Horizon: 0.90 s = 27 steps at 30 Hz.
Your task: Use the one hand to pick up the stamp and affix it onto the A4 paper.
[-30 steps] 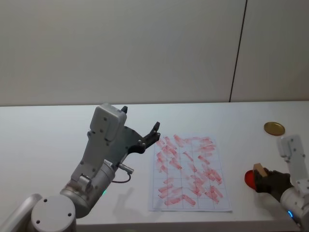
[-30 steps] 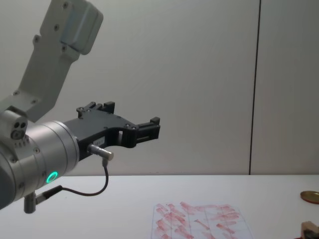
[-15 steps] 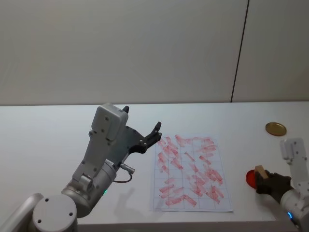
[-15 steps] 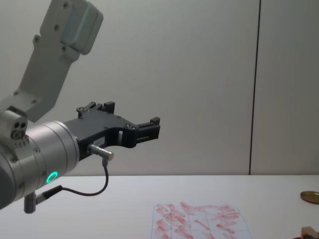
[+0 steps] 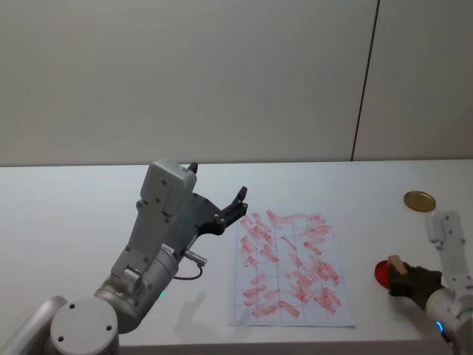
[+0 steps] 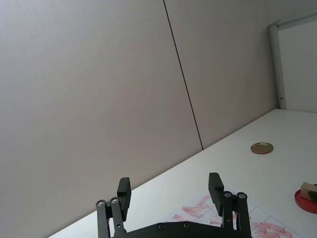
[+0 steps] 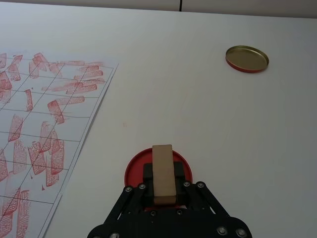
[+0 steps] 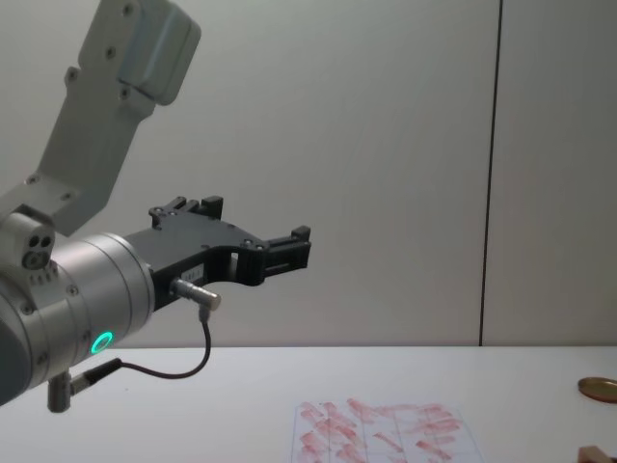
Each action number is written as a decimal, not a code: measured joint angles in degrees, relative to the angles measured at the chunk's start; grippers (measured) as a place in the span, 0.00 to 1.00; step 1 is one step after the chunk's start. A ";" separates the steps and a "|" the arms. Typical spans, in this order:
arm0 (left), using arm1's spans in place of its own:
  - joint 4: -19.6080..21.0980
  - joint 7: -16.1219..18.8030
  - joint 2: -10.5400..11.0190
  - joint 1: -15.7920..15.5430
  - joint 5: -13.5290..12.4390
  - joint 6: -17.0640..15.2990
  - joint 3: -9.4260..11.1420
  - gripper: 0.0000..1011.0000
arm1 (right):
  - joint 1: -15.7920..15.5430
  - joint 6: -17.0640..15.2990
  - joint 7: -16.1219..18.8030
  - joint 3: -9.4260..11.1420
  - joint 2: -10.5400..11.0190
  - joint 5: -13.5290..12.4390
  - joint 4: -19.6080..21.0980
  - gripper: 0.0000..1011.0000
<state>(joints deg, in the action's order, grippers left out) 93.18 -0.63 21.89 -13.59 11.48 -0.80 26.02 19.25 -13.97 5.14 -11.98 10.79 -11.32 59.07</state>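
Observation:
The stamp [image 7: 163, 173] is a small tan wooden block, and my right gripper [image 7: 164, 184] is shut on it, one finger on each side. It stands over a round red ink pad [image 7: 134, 167] at the table's near right; I cannot tell whether it touches. In the head view the stamp [image 5: 397, 262] sits in the right gripper [image 5: 404, 277], right of the A4 paper [image 5: 292, 268]. That white gridded sheet, covered in slanted red marks, lies flat mid-table. My left gripper [image 5: 235, 205] hangs open in the air, left of the paper's far corner, with nothing in it.
A golden-brown round lid [image 5: 419, 200] lies at the table's far right, beyond the ink pad [image 5: 381, 274]. Bare white table [image 5: 74, 214] stretches left of the paper. A plain wall stands behind.
My right gripper has sunk a little with the stamp, closer over the red pad. The left arm has kept still.

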 joint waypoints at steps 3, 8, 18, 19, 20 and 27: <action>0.00 0.00 0.00 0.00 0.00 0.00 0.00 0.98 | 0.29 -0.30 0.19 -0.08 -0.12 0.13 -0.47 0.22; 0.00 0.00 0.00 0.00 0.00 0.00 0.00 0.98 | 0.59 -0.80 0.42 -0.22 -0.29 0.47 -1.04 0.22; 0.00 0.00 0.00 0.00 0.00 0.00 0.00 0.98 | 0.31 -1.54 0.49 -0.30 -0.29 0.89 0.01 0.22; 0.00 0.00 0.00 0.00 0.00 0.00 0.00 0.98 | 0.06 -1.64 0.46 -0.31 -0.23 0.96 0.69 0.22; 0.00 0.00 0.00 0.00 0.00 0.00 0.00 0.98 | -0.13 -1.68 0.43 -0.32 -0.21 0.98 1.20 0.22; 0.00 0.00 0.00 0.00 0.00 0.00 0.00 0.98 | -1.82 -2.57 0.06 -0.50 0.11 1.18 6.30 0.22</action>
<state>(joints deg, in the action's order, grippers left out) 93.17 -0.63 21.89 -13.58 11.48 -0.79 26.02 17.43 -16.53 5.20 -12.48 10.90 -10.14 65.37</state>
